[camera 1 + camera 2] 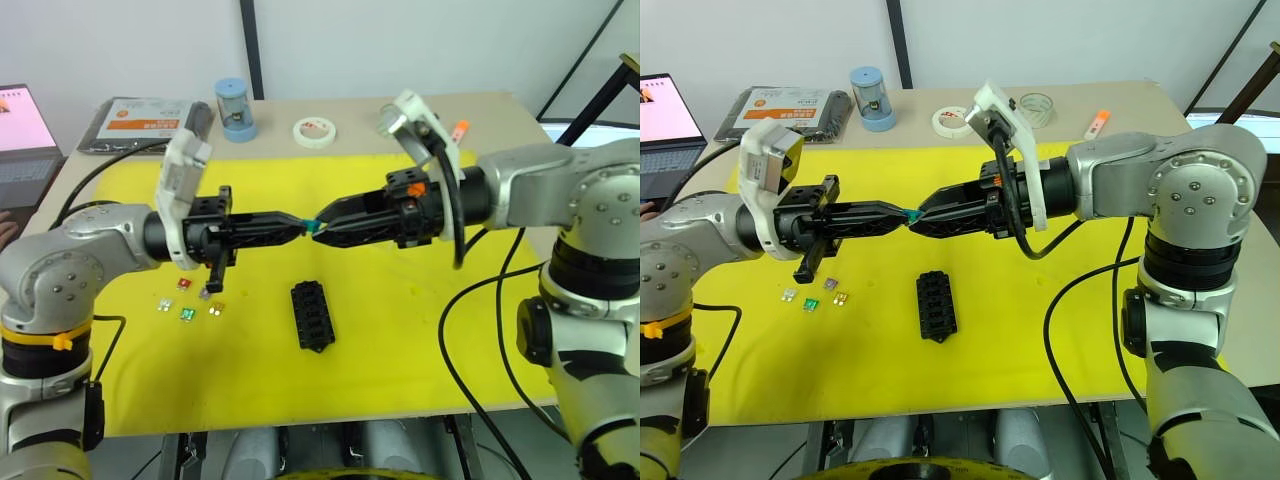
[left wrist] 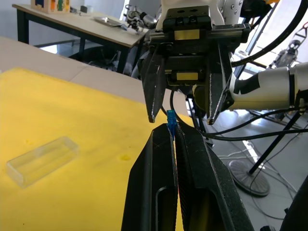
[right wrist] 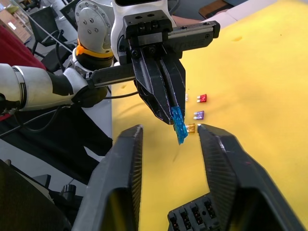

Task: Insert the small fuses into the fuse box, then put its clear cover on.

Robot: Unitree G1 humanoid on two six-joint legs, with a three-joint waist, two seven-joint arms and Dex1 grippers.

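My left gripper [image 1: 300, 226] is shut on a teal fuse [image 1: 315, 226], holding it in the air above the yellow mat [image 1: 400, 330]. My right gripper [image 1: 322, 222] faces it tip to tip and is open, with one finger on each side of the fuse [image 3: 178, 122] and a gap on both sides. The black fuse box [image 1: 313, 314] lies on the mat below and in front of them. Loose fuses sit to its left: red [image 1: 184, 284], purple [image 1: 205, 293], green [image 1: 187, 314]. The clear cover [image 2: 42, 159] lies flat on the mat.
Behind the mat stand a black packet with an orange label [image 1: 140, 122], a blue cylinder [image 1: 235, 108], a white tape roll [image 1: 314, 131], a clear tape roll [image 1: 1037, 105] and an orange marker [image 1: 1097, 124]. A laptop [image 1: 25, 140] sits far left. Cables trail over the mat's right side.
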